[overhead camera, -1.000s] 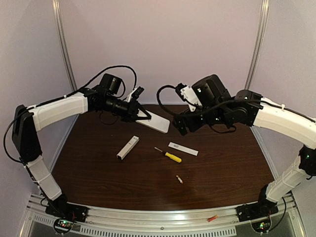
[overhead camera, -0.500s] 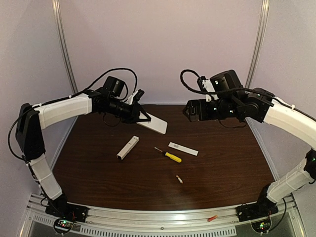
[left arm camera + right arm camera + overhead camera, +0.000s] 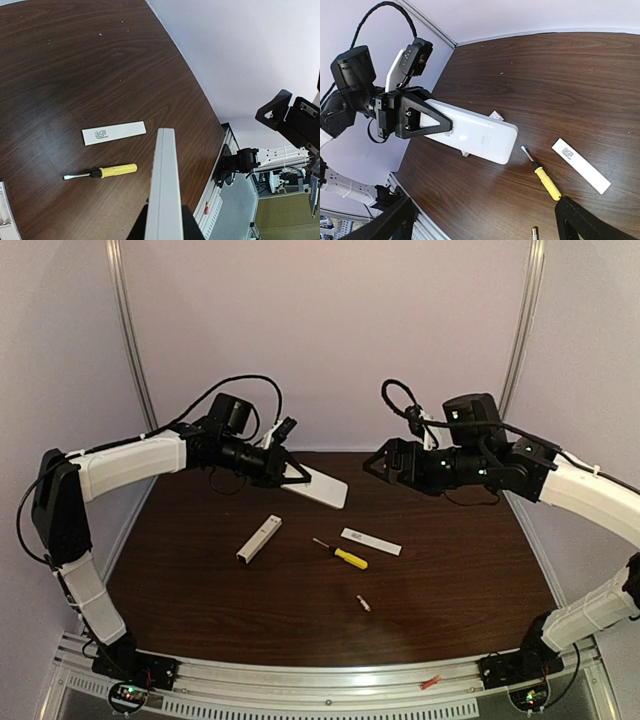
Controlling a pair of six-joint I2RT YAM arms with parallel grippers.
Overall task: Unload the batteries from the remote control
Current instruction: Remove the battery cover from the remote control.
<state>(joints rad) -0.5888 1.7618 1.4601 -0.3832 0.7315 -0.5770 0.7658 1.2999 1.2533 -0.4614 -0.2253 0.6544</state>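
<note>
Near edge: ribbed aluminium rail (image 3: pixel 330 685), both arm bases bolted on, a small red piece (image 3: pixel 430 681) lying on it.
Beyond: dark brown wood-grain table (image 3: pixel 470 580), matte, with a few pale specks.
Front centre, alone on the wood: one tiny gold-and-red cylindrical battery (image 3: pixel 364 604).
Farther in, left to right: white oblong block (image 3: pixel 259 538), yellow-handled flat-blade screwdriver (image 3: pixel 341 554), thin white rectangular cover (image 3: pixel 371 541) with small print at one end, all apart from one another.
Above the far half: left gripper (image 3: pixel 290 477), jaws narrow, clamped on one end of the flat white remote control (image 3: pixel 322 488), raised off the table; right gripper (image 3: pixel 376 458), jaws spread wide, holding nothing, facing the remote with a gap between.
Behind: pale lilac walls (image 3: pixel 330 330) and metal corner posts (image 3: pixel 128 330).
</note>
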